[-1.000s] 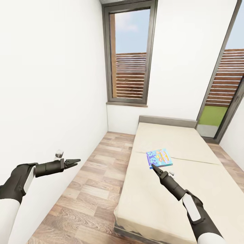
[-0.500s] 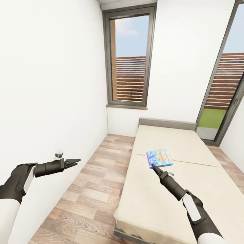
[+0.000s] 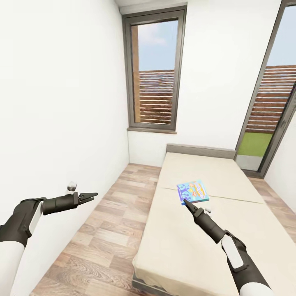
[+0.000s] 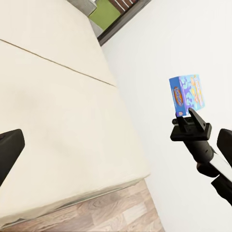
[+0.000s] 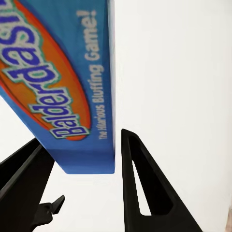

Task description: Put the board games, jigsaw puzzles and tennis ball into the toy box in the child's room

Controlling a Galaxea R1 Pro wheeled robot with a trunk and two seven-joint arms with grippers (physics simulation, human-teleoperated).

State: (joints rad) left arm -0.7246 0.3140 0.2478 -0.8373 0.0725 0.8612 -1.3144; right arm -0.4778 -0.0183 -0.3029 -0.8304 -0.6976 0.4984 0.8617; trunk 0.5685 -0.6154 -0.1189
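The robot's right hand (image 3: pixel 186 202) reaches out over the bed (image 3: pixel 193 242), its tip at the near edge of a light blue board game (image 3: pixel 192 191) that it holds in the air above the cream mattress. From the right wrist camera the two dark fingers (image 5: pixel 142 188) stand apart, with the near corner of the blue box (image 5: pixel 63 92), printed "Balderdash" and "The Hilarious Bluffing Game!", between them. The left wrist camera looks across at the same scene, with the right hand (image 4: pixel 192 126) holding the box (image 4: pixel 187 94) up in the air.

The left hand (image 3: pixel 91 196) hangs over the wood-plank floor (image 3: pixel 105 230) beside the white wall (image 3: pixel 57 102), well apart from the bed; its fingers are wide open.

Beyond the bed's grey headboard (image 3: pixel 200 150) a tall dark-framed window (image 3: pixel 154 70) shows blue sky and a slatted wooden fence. A glass door (image 3: pixel 269 94) at the right gives on to a patch of green grass.
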